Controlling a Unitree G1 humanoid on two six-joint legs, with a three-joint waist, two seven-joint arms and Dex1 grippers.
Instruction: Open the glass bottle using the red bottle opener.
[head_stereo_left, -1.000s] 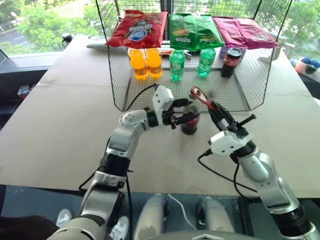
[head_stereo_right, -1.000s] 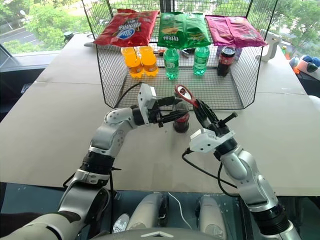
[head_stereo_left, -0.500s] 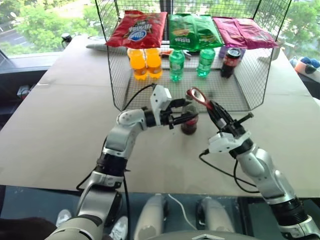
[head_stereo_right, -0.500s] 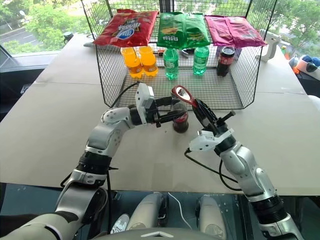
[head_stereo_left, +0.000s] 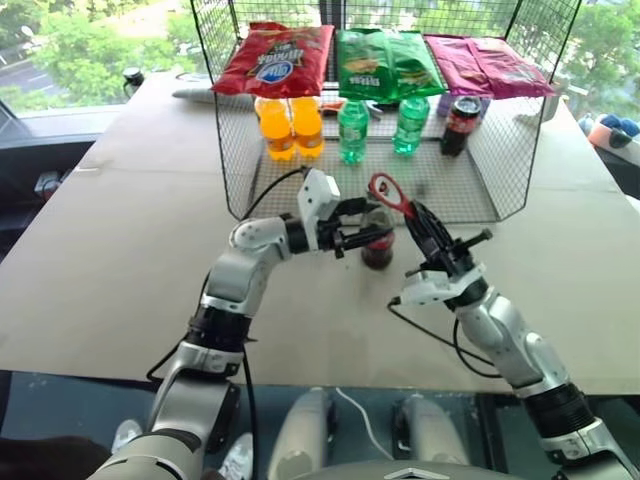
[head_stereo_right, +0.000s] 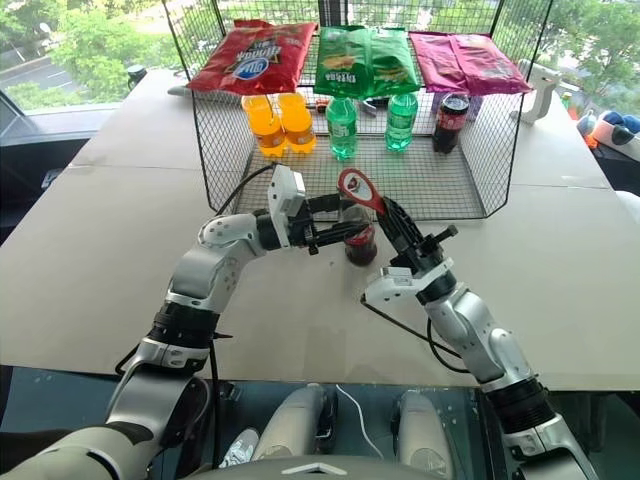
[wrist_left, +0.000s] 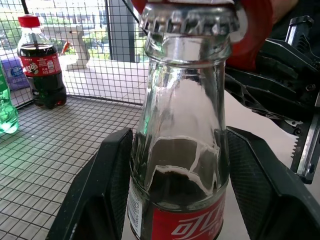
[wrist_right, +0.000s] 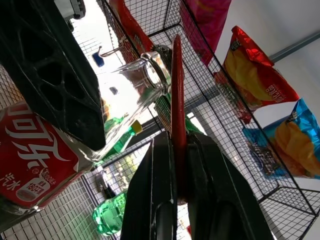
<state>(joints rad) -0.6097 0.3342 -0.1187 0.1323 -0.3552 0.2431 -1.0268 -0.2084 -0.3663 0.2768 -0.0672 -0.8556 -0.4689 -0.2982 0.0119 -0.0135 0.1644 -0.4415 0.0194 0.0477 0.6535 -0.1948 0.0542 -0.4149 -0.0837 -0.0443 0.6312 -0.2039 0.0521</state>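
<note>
The glass bottle (head_stereo_left: 378, 247) of dark cola stands upright on the table in front of the wire basket. My left gripper (head_stereo_left: 374, 233) reaches in from the left and is shut on its body, one black finger (wrist_left: 102, 192) on each side above the red label. The crown cap (wrist_left: 187, 19) is on the neck. My right gripper (head_stereo_left: 422, 222) comes up from the right, shut on the handle of the red bottle opener (head_stereo_left: 386, 192). The opener's ring head (wrist_left: 254, 35) sits right at the cap's rim, seen edge-on beside the bottle mouth in the right wrist view (wrist_right: 177, 95).
The wire basket (head_stereo_left: 232, 150) stands just behind the bottle. It holds orange bottles (head_stereo_left: 290, 125), green bottles (head_stereo_left: 354, 130) and a stubby cola bottle (head_stereo_left: 461, 124), with snack bags (head_stereo_left: 275, 58) on its top. A black cable (head_stereo_left: 430, 335) trails on the table by my right arm.
My right gripper has shifted left and rolled, bringing the opener's ring head over to the bottle's cap. The left gripper and the bottle have stayed put.
</note>
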